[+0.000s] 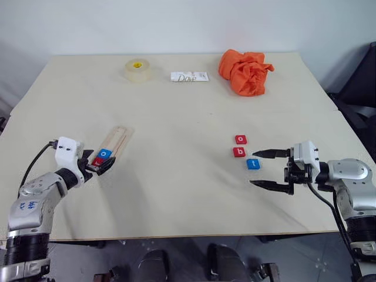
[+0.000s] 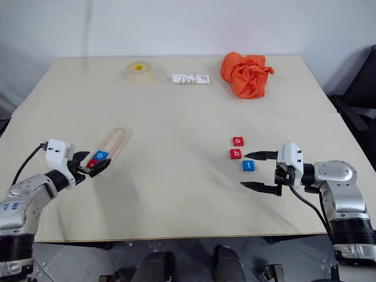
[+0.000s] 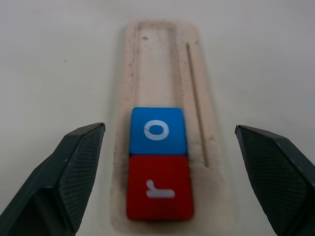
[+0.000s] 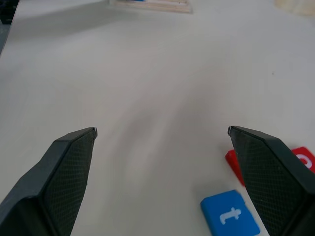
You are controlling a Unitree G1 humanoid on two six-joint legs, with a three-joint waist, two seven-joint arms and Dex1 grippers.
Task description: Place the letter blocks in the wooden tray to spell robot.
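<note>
The wooden tray [image 1: 119,138] lies at the table's left. A red r block [image 3: 158,188] sits at its near end and a blue o block [image 3: 157,131] touches it in the groove. My left gripper [image 1: 100,166] stands open at that near end, its fingers either side of the tray and holding nothing. At the right, a red o block [image 1: 241,139], a red b block [image 1: 238,152] and a blue t block [image 1: 253,164] lie loose on the table. My right gripper [image 1: 252,168] is open, pointing left, with the t block just by its far finger.
Along the table's far side are a roll of clear tape [image 1: 137,69], a white Dove packet [image 1: 189,76] and a crumpled orange cloth [image 1: 245,70]. Bare tabletop [image 1: 176,170] stretches between the tray and the loose blocks.
</note>
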